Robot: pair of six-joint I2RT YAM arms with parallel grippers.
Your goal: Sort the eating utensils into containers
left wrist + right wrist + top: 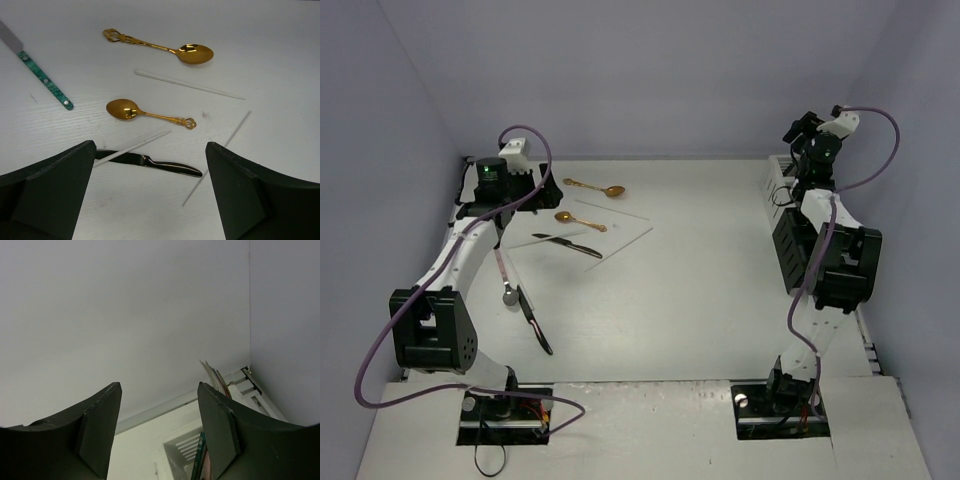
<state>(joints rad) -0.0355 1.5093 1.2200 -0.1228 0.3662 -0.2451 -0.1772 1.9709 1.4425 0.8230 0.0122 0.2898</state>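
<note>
Left jaws spread above knife [167, 166], chopstick [145, 141] lying across it; closing may pinch both. Right jaws spread, empty.

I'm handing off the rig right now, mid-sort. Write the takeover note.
Left gripper: open, empty, hovering over the loose pieces.
Right gripper: open, empty, raised above the containers at the table's right edge.
On the table: two gold spoons, three chopsticks, a black knife, a teal-handled piece. Nearer the left arm's base are a pink-handled spoon and a second knife.
Done: a few utensils stand in a container.
Left: everything lying on the table.
</note>
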